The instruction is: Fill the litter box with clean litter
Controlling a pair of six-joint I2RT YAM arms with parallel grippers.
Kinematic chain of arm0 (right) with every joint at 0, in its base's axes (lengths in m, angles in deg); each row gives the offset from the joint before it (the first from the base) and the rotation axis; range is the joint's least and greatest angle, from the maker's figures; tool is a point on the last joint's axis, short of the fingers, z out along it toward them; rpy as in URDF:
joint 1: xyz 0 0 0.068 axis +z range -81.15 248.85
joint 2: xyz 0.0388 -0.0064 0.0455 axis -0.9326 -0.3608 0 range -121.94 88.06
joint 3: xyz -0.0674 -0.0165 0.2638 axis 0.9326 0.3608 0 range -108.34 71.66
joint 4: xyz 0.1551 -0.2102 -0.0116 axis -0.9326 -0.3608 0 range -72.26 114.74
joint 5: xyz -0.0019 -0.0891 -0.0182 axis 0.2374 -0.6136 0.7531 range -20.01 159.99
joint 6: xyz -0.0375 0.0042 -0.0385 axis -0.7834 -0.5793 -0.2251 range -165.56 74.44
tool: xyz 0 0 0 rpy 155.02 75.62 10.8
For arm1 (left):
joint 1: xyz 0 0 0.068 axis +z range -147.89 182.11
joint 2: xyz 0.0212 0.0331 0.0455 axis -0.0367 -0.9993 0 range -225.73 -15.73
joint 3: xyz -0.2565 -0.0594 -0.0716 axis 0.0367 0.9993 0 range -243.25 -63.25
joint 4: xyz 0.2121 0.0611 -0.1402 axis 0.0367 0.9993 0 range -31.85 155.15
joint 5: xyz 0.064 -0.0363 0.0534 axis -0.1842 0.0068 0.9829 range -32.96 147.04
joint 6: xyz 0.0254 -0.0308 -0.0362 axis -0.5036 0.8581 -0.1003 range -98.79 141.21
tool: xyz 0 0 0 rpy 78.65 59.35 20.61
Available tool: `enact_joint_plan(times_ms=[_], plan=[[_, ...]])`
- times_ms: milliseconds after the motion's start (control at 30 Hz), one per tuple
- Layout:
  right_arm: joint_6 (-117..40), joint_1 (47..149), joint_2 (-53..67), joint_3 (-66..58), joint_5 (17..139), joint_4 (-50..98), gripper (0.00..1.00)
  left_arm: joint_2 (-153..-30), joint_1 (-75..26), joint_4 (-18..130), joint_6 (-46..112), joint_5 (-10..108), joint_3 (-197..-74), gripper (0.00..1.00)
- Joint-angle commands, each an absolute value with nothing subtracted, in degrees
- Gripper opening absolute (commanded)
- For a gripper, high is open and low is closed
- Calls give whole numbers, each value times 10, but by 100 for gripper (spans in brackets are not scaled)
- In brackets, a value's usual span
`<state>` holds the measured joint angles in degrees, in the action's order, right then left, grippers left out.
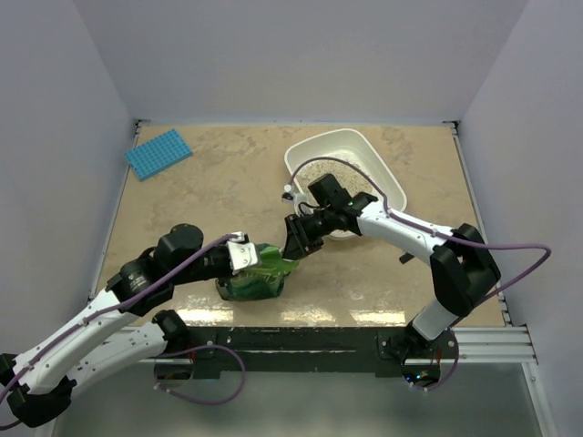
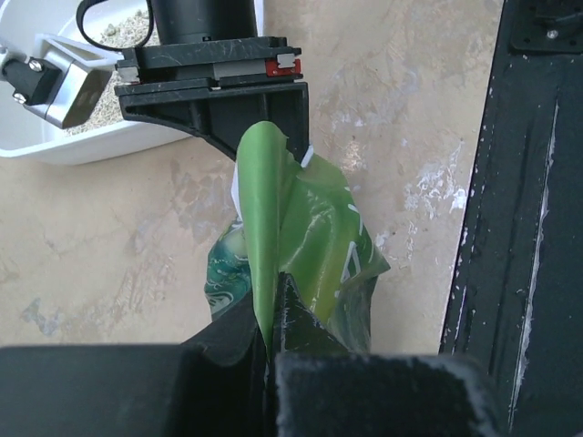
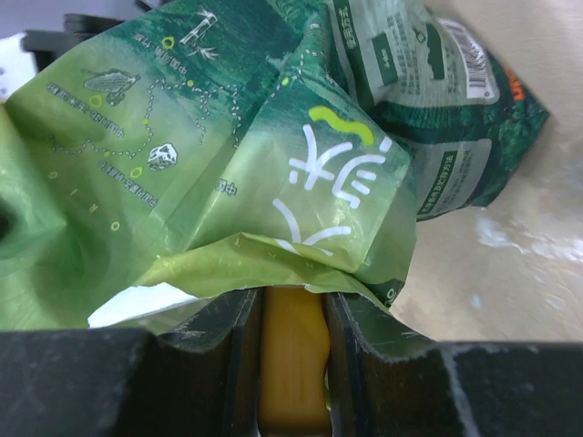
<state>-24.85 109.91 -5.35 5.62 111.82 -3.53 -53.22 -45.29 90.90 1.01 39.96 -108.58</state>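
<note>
Beige marbled table (image 1: 228, 182) fills the space between plain pale walls. At its far right stands the litter box (image 1: 383, 173), a white tray. Inside it lies the clean litter (image 1: 323, 168), a pale sandy layer that covers part of the bottom.

Just in front of the box, toward the middle of the table, the right gripper (image 1: 294, 241) points down and to the left at the green pouch (image 1: 260, 282). Its jaws are partly closed on the yellow scoop (image 3: 293, 364), of which only a strip shows between the fingers, and the rest goes under the crumpled mouth of the pouch.

The pouch is held up above the table near the front edge. The left gripper (image 2: 273, 314) is closed tight, and it pinches the pouch's upper edge from the left side.

Far away, in the rear left corner, lies a blue gridded mat (image 1: 158, 153).
</note>
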Motion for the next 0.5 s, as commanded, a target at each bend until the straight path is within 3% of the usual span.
enact_joint_plan(times_ms=[0,167,467], plan=[[-190,1114,-83,177,1191,133,0,-538,-473,879,-8,407,-1085,0],[-44,1117,-66,296,1217,404,0,-604,-489,874,-14,447,-1090,0],[59,1115,7,371,1214,547,0,-634,-508,844,-35,510,-1104,0]])
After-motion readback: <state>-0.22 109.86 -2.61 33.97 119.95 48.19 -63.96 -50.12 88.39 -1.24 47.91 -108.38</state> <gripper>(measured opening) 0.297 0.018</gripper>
